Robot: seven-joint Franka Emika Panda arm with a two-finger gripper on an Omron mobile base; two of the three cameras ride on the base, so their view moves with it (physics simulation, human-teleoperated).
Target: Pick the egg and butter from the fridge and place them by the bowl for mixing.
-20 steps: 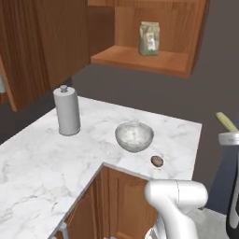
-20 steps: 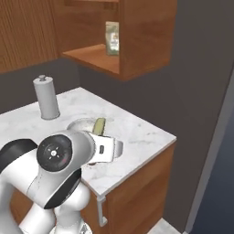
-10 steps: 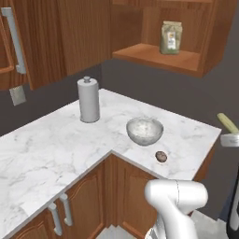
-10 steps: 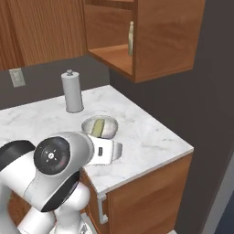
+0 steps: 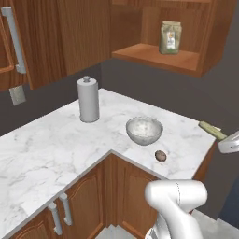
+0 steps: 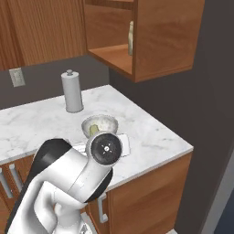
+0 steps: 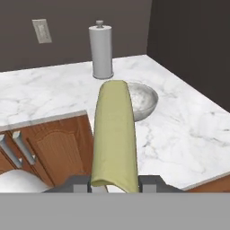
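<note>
The butter (image 7: 115,134) is gripped tight in the claw (image 7: 115,183), held above the surface (image 7: 188,130). The bowl (image 7: 144,99) is seen just beyond the butter; the egg (image 5: 160,156) lies beside the bowl.

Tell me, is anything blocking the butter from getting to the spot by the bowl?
Nothing visible blocks it. The claw is shut on the butter, held above the counter. The bowl sits ahead with bare marble beside it. The egg already lies near the bowl, and the paper towel roll stands farther back.
</note>
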